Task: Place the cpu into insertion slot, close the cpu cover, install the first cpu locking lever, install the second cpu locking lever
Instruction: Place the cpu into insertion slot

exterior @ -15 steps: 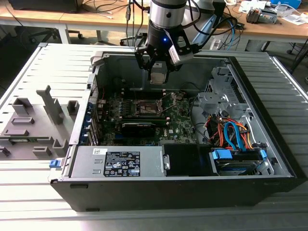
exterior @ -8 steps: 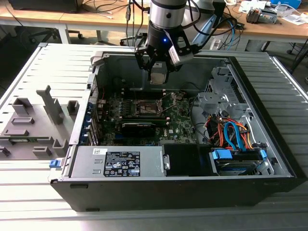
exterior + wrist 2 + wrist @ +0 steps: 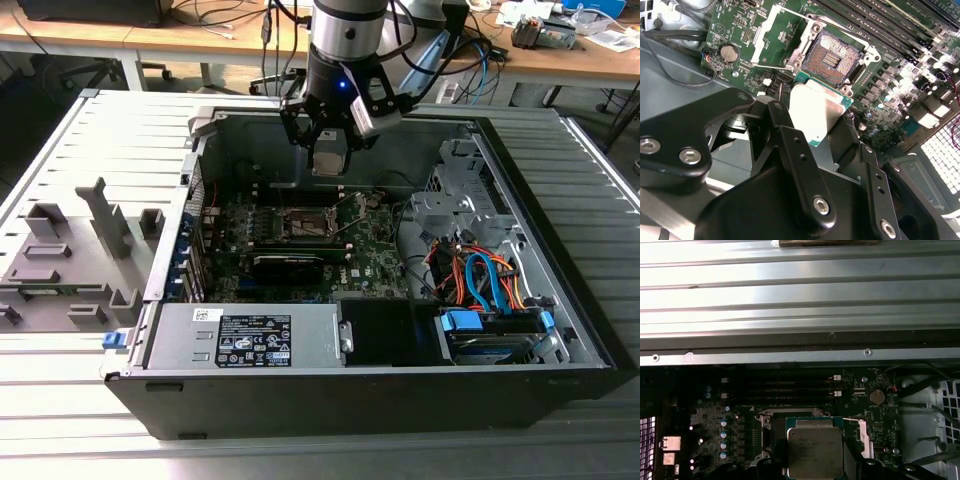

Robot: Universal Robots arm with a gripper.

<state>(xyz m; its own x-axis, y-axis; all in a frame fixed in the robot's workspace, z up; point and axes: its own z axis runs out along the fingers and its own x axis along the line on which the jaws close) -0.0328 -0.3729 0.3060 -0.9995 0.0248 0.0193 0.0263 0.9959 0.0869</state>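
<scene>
Inside the open computer case (image 3: 300, 400), above the motherboard (image 3: 375, 255), your gripper (image 3: 814, 129) is clamped on the cpu (image 3: 815, 452) by opposite edges, near the bare insertion slot (image 3: 832, 55). Expect a light, rigid, slick chip. Keep your hold on the edges, as the slot's contacts look fragile.

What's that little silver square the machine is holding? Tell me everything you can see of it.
The cpu is a small, flat square chip: a pale silvery metal face with notched corners, sitting on a thin green board that shows as a rim around it. Faint print marks the face in the first wrist view. The gripper clamps it by two opposite edges, metal face up. It hangs above the motherboard, close to the bare insertion slot but not in it.
</scene>
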